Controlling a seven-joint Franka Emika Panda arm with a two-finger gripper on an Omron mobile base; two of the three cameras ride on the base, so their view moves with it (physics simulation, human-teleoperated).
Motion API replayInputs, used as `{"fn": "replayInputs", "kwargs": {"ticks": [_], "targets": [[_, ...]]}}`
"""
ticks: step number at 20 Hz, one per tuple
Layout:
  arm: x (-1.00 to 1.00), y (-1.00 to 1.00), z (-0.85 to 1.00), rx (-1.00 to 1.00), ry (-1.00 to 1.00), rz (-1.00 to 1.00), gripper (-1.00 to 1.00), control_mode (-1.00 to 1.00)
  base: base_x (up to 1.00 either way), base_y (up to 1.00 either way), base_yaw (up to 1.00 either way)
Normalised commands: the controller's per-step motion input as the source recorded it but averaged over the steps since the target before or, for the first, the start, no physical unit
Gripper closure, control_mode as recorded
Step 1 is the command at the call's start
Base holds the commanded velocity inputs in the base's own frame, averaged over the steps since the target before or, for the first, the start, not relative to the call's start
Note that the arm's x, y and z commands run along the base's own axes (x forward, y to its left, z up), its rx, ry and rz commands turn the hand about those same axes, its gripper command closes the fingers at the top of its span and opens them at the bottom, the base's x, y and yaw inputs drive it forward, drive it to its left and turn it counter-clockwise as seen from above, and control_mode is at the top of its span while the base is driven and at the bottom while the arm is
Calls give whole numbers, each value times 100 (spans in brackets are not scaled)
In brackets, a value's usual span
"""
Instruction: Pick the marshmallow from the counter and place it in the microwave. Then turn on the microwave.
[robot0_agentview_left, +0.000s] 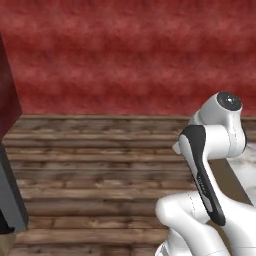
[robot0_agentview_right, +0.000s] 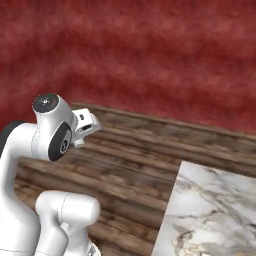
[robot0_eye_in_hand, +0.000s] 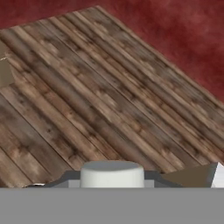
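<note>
The counter (robot0_agentview_right: 215, 210) shows as a corner of white-grey marbled stone at the lower right of the right base view. A sliver of it (robot0_agentview_left: 246, 167) also sits behind my arm in the left base view. The marshmallow shows between my fingertips in the hand view, and the microwave is out of view. My white arm (robot0_agentview_left: 210, 165) is folded up close to the base, its elbow joint (robot0_agentview_right: 50, 135) raised high. The hand view looks down over the brown plank floor (robot0_eye_in_hand: 100, 96) toward the red wall (robot0_eye_in_hand: 183, 30), and my fingertips rise at its bottom.
Brown plank floor (robot0_agentview_left: 100, 170) runs ahead to a red wall (robot0_agentview_left: 125, 55). A dark grey panel (robot0_agentview_left: 10, 195) under a dark red block (robot0_agentview_left: 7, 95) stands at the left edge. A tan corner (robot0_eye_in_hand: 194, 176) pokes in at the hand view's lower right.
</note>
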Motion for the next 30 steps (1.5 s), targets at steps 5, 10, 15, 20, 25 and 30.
{"fn": "replayInputs", "kwargs": {"ticks": [5,10,15,20,25,30], "targets": [[0,0,0,0,0,0,100,100,49,16,-3],[0,0,0,0,0,0,100,100,54,18,-1],[0,0,0,0,0,0,100,100,54,14,0],[0,0,0,0,0,0,100,100,60,14,0],[0,0,0,0,0,0,100,100,61,21,8],[0,0,0,0,0,0,100,100,41,31,21]]}}
